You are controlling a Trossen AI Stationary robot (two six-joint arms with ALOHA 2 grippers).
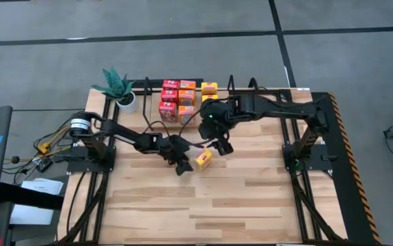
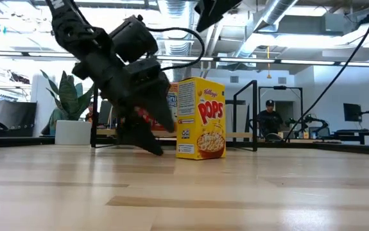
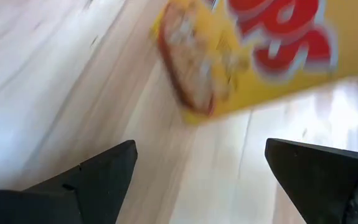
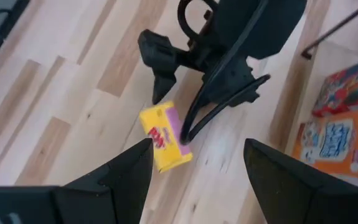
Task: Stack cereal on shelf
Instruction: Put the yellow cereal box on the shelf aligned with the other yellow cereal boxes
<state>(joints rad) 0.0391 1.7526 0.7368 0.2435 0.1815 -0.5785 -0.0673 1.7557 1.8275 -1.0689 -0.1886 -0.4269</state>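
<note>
Left tool (image 1: 180,164), fingers spread wide and empty, tips down near the worktop (image 1: 251,198). Just beside it, on the side toward the right arm, stands one yellow cereal box (image 1: 204,159), upright on the worktop and not between the fingers; in the low view the box (image 2: 200,119) stands just to the right of the tool's (image 2: 147,138) dark fingers, its printed front facing the camera. The left wrist view shows both finger (image 3: 98,180) tips apart over bare wood, with the yellow box (image 3: 253,56) ahead of the gap.

Right tool (image 1: 222,143), fingers apart and holding nothing, hangs above the worktop just beyond the yellow box, toward the shelf. Its wrist view looks down past its own open fingers (image 4: 122,174) onto the box (image 4: 165,145) and the left tool (image 4: 160,59).

Shelf (image 1: 189,85), black rods on a light base, lies beyond the right tool at the worktop's far edge. In it stand red boxes (image 1: 169,98), orange boxes (image 1: 186,104) and yellow boxes (image 1: 209,88), packed side by side in rows; the exact count is partly hidden by the right arm.

Potted plant (image 1: 119,89) stands at the shelf's end, beyond the left arm.
</note>
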